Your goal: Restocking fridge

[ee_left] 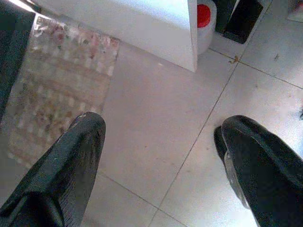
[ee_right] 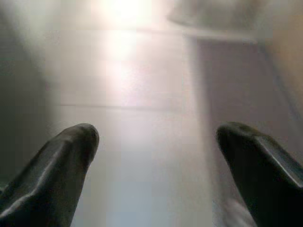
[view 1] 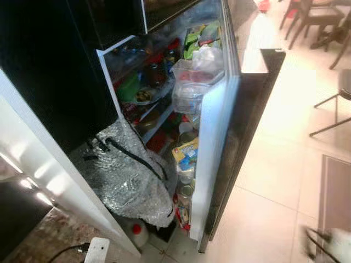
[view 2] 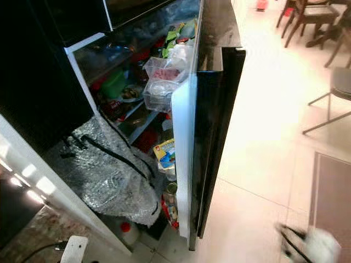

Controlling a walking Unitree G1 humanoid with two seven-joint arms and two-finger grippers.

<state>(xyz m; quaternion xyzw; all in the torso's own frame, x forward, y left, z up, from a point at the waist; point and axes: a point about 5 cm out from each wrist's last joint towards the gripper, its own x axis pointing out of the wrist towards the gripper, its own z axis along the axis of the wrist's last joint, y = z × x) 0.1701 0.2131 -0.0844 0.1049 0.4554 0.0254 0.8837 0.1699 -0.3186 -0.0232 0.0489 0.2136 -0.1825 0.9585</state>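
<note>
The fridge stands open, its door (view 1: 215,148) swung toward me with bottles and packets on its inner racks. Its shelves (view 1: 148,87) are crowded with jars, green items and clear plastic tubs (view 1: 194,82). A silver foil cooler bag (view 1: 129,178) with black straps slumps at the foot of the fridge. My right gripper (view 2: 307,244) is a low blur at the bottom right, far from the fridge. It is open over bare tiles in its wrist view (ee_right: 156,135). My left gripper (ee_left: 161,127) is open above the floor, holding nothing.
A white jug with a red cap (view 1: 136,230) stands on the floor under the bag, beside a white cabinet corner (ee_left: 161,33). A patterned mat (ee_left: 57,80) lies near my left side. Chairs (view 1: 315,16) and a dark rug (view 1: 335,192) are on the right.
</note>
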